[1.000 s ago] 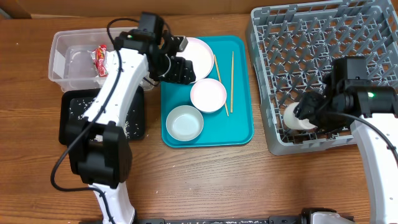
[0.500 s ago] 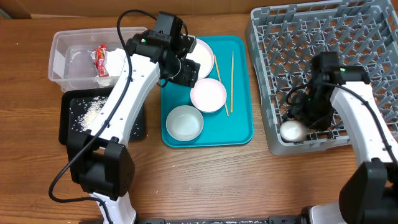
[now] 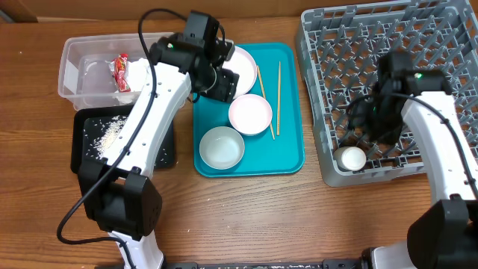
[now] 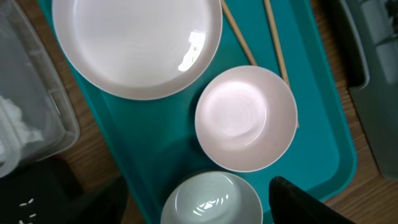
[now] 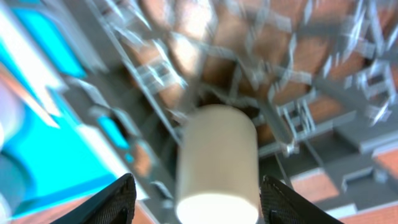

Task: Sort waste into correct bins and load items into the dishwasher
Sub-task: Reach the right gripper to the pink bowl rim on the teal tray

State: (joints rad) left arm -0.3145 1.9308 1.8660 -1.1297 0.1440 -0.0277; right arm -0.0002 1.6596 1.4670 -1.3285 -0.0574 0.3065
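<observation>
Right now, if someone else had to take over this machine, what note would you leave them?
Left gripper: open, empty, over the round white plate's edge.
Right gripper: open, clear of the small white cup, which sits in the grey dish rack.
Done: red-and-white wrapper and napkin in the clear tub; rice in the black tray.
To do: plate, white bowl, grey-green bowl, two chopsticks, all on the teal tray.
</observation>
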